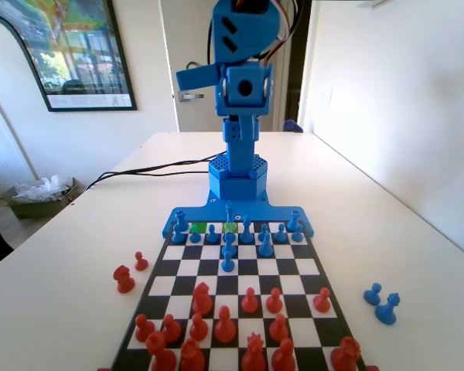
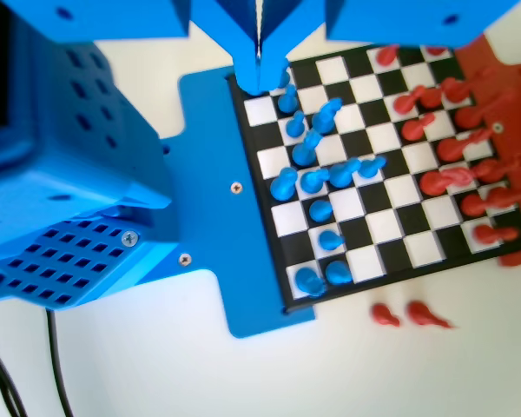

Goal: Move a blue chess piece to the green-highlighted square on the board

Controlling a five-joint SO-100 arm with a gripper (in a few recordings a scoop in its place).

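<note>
The board [image 1: 319, 270] lies in front of the blue arm [image 1: 240, 85], blue pieces on its far rows and red ones near the camera. The green-highlighted square [image 1: 199, 228] is in the far row, left of centre, with a paler yellow-green square [image 1: 231, 227] two squares to its right. A slender pointed blue chess piece [image 1: 229, 212] stands at that paler square. The arm is folded up high above its base. In the wrist view my gripper [image 2: 260, 80] hangs over the board's [image 2: 391, 228] corner, its jaws pressed together with nothing between them, well above the blue pieces [image 2: 313, 148].
Two blue pieces [image 1: 380, 301] stand off the board on the table at the right in the fixed view. Two red pieces [image 1: 128, 272] stand off it at the left, also seen in the wrist view [image 2: 406, 314]. Black cables [image 1: 139, 168] run left from the base.
</note>
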